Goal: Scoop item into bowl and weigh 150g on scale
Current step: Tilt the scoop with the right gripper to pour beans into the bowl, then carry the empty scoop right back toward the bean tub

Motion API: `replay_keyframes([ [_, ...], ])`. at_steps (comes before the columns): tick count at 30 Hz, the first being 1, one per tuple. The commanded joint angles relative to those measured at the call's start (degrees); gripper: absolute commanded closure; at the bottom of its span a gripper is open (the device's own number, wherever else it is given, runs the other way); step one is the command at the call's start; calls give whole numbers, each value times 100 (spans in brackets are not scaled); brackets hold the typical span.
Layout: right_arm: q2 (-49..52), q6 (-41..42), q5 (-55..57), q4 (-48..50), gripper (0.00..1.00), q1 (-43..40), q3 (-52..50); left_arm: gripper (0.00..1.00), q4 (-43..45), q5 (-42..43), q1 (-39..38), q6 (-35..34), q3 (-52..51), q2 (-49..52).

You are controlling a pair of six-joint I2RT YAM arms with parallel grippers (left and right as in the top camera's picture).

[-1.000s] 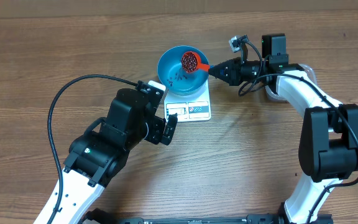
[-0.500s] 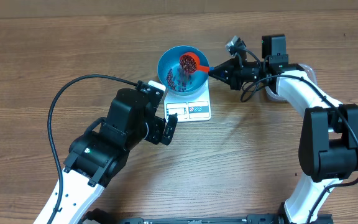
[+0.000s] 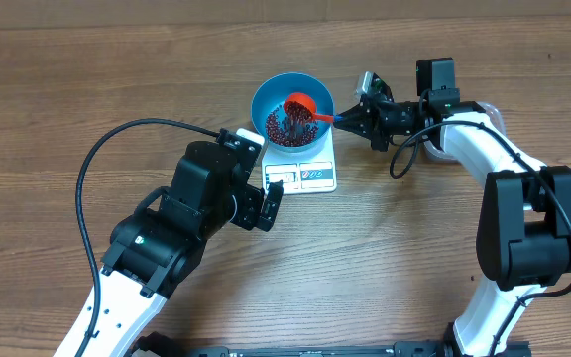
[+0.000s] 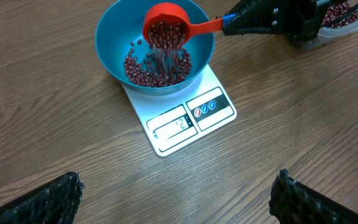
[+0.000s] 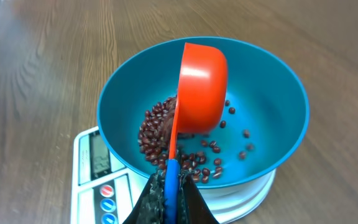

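Observation:
The blue bowl [image 3: 258, 99] stands on the white scale [image 3: 315, 175]. Red-brown beans [image 3: 284, 127] lie heaped on its bottom. My right gripper [image 3: 343, 117] reaches in from the right, shut on the blue handle of a red scoop [image 3: 299, 105]. The scoop [image 5: 201, 87] hangs tipped on its side over the bowl [image 5: 272, 99], and beans [image 4: 157, 71] are streaming out of it. The right gripper [image 5: 171, 183] pinches the handle tightly. My left gripper [image 4: 176, 182] is open and holds nothing, hovering above bare wood in front of the scale [image 4: 191, 121].
A clear plastic tub [image 4: 340, 18] with more beans sits behind the right arm. A black cable [image 3: 97, 159] loops over the table on the left. The left arm's bulk lies just to the left of the scale.
The right gripper has rolled the scoop from level to tipped. Its beans have been pouring into the bowl, where the heap has grown. The left arm has not moved.

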Motion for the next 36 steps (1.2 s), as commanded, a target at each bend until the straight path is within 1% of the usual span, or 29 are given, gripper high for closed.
replay_keyframes([
  [1, 44, -693, -59, 103, 96, 26, 127, 0, 2, -44, 39, 46, -37, -2],
  [9, 31, -691, -59, 439, 96, 26, 129, 0, 2, -44, 42, 44, -37, -2],
  [15, -181, -721, -48, 540, 96, 26, 131, 0, 2, -44, 39, 44, -37, -2],
  [21, -570, -732, 520, 610, 96, 22, 131, 1, 2, -44, 42, 44, -37, -2],
  [27, -798, -704, 581, 601, 96, 22, 131, 0, 0, -44, 39, 44, -37, -2],
  [31, -874, -686, 584, 470, 96, 22, 131, 1, 2, -44, 39, 44, -37, -2],
  [36, -1032, -686, 732, -4, 96, 22, 131, 0, 2, -44, 42, 46, -37, -2],
])
